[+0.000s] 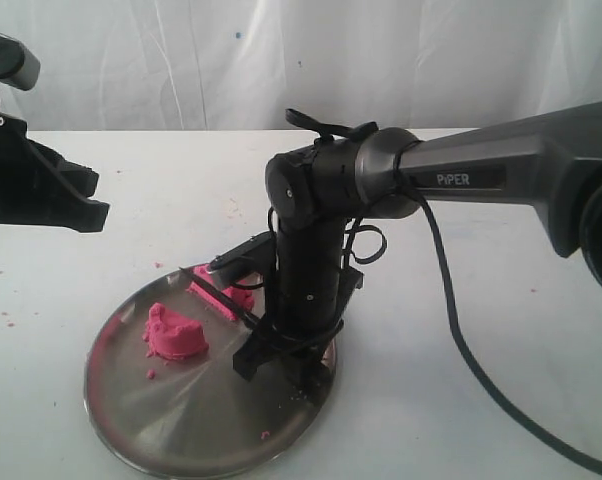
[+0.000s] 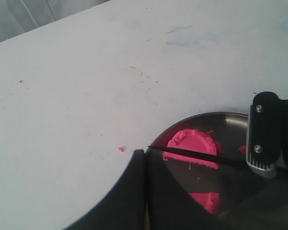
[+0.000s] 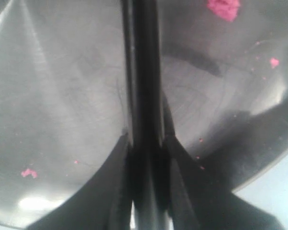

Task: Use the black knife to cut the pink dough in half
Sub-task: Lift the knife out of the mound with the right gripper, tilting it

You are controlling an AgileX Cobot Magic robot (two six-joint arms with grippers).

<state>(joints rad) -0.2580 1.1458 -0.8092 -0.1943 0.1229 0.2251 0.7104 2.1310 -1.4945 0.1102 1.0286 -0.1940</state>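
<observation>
On shiny round steel plate [image 1: 181,420]: two grainy pink dough [image 1: 176,335] chunks; right claw [image 3: 145,143] clamped on slim black knife [image 2: 201,155]; left claw state unclear

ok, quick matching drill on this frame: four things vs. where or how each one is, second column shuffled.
Things:
1. black knife
2. pink dough
3. left pincer
4. steel plate

States:
A. off the plate, above the bare table
B. in two chunks
C. on the white table, holding crumbs
D. clamped in the right pincer

Pairs: 1-D, 2-B, 3-A, 4-C
</observation>
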